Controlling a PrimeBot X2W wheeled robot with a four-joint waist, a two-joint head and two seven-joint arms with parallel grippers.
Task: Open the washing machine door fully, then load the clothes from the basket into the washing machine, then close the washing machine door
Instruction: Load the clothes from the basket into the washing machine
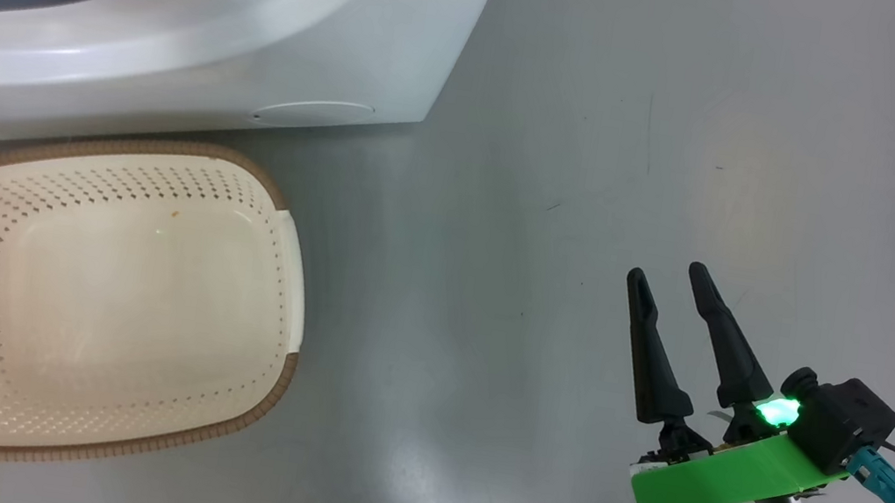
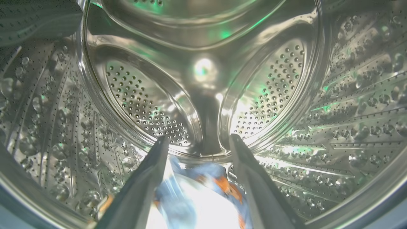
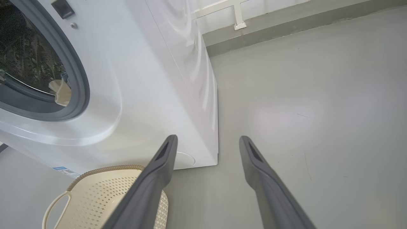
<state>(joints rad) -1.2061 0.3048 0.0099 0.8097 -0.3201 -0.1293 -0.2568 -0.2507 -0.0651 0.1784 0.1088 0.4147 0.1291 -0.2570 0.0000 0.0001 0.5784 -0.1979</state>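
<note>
Head view: the basket [image 1: 117,149] sits bare beside the washing machine [image 1: 269,21], well left of the right pincer [image 1: 666,271], which is spread and empty above the floor [image 1: 607,133].

Left wrist view: the left pincer [image 2: 198,137] is spread inside the drum [image 2: 143,105]. The clothes [image 2: 197,197] lie blurred, low between its fingers, seemingly released.

Right wrist view: the machine stands left of the spread fingers.

Loading looks finished. Next, the left arm must back out, then the washing machine door needs closing.
</note>
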